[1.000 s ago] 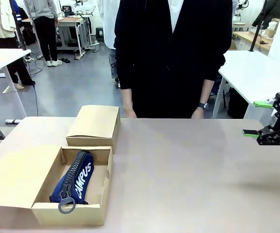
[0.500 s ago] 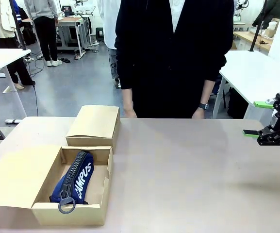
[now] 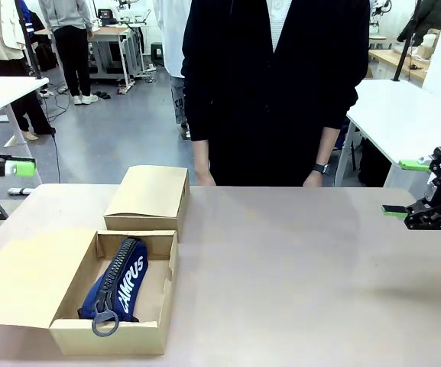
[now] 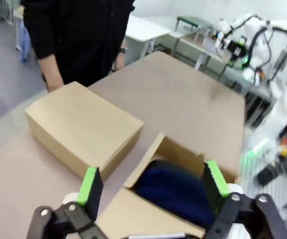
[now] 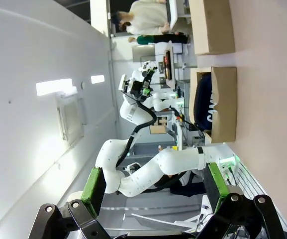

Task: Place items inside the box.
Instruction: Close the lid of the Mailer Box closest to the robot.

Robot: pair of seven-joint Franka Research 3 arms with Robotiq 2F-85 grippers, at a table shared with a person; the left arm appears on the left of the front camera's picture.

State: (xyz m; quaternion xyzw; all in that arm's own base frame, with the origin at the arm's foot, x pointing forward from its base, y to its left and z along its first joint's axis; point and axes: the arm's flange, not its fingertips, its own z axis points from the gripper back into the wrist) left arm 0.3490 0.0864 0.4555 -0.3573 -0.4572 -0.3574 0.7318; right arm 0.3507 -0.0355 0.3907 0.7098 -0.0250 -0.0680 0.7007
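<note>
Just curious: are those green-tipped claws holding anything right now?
No. The left gripper and the right gripper are both open and empty; the navy blue zip pouch lies in the open cardboard box.

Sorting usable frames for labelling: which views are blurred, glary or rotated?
Front view: sharp, evenly lit, navy blue zip pouch lettering readable. Left wrist view: soft blur throughout, pouch a dark smear behind the open left pincer. Right wrist view: rolled sideways, bright wall glare, open right pincer crisp.

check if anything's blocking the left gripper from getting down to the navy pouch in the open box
Nothing visible does. The left gripper hangs open high up to the left of the open box, whose flap is folded out flat, and the navy blue zip pouch lies uncovered inside. The closed box sits behind, aside from that path.
</note>
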